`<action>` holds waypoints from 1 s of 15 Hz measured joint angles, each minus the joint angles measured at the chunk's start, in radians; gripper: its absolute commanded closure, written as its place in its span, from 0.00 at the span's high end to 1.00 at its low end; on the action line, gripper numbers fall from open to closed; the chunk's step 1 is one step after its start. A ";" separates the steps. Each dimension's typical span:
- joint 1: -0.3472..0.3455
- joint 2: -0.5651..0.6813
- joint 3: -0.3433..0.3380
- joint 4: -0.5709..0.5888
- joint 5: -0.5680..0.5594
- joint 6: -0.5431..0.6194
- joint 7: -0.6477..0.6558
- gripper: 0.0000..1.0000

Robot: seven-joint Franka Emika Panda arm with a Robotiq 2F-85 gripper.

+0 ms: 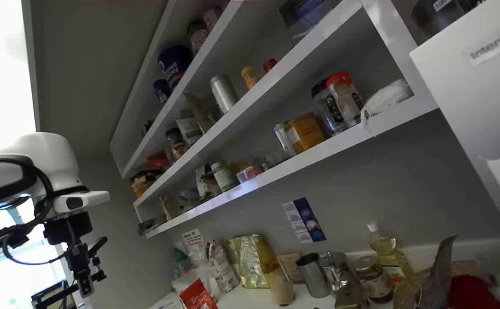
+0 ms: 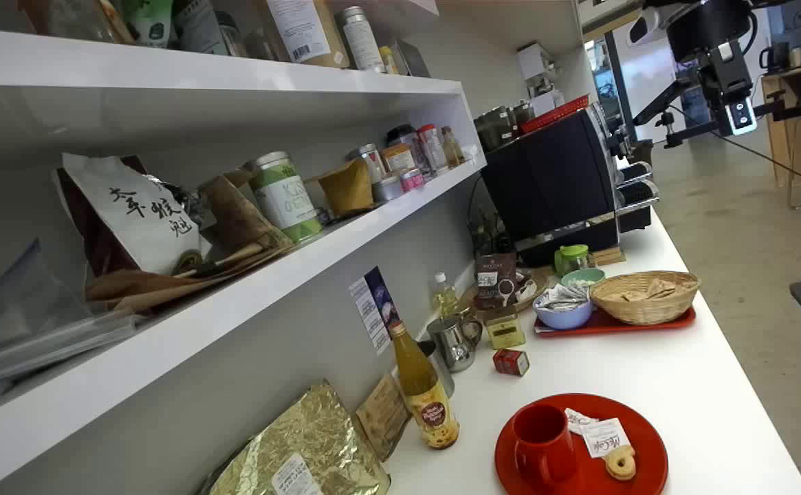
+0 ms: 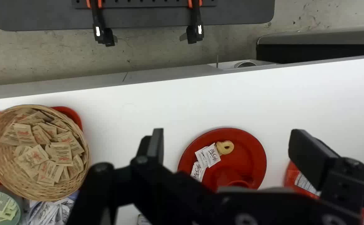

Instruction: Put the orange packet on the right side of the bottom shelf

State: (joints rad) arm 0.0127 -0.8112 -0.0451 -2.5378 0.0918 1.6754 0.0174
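Observation:
The orange packet (image 1: 196, 296) stands on the white counter at the lower edge of an exterior view, partly cut off. In the wrist view the packet (image 3: 298, 182) lies at the right, mostly hidden behind a finger. The bottom shelf (image 1: 232, 194) is the lowest long white board on the wall, also seen in an exterior view (image 2: 235, 320). My gripper (image 3: 227, 134) is open with wide-spread fingers and nothing between them. It hangs high over the counter, apart from packet and shelf, and shows in both exterior views (image 1: 80, 274) (image 2: 733, 124).
The bottom shelf holds jars (image 2: 287, 196), paper bags (image 2: 238, 213) and a white cloth bundle (image 1: 389, 96). Under it on the counter stand a gold bag (image 2: 304, 433), a bottle (image 2: 431, 405), a red plate (image 2: 651, 447) with a mug (image 2: 544, 440), and a basket (image 2: 689, 283).

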 measured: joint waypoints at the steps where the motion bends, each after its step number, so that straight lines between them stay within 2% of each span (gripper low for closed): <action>1: 0.000 0.000 0.000 0.000 0.000 0.000 0.000 1.00; 12: -0.004 0.004 0.003 0.000 0.000 0.004 0.000 1.00; 15: -0.002 0.037 0.012 -0.004 0.000 0.060 -0.001 1.00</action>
State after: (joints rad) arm 0.0105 -0.7743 -0.0335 -2.5422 0.0916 1.7349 0.0167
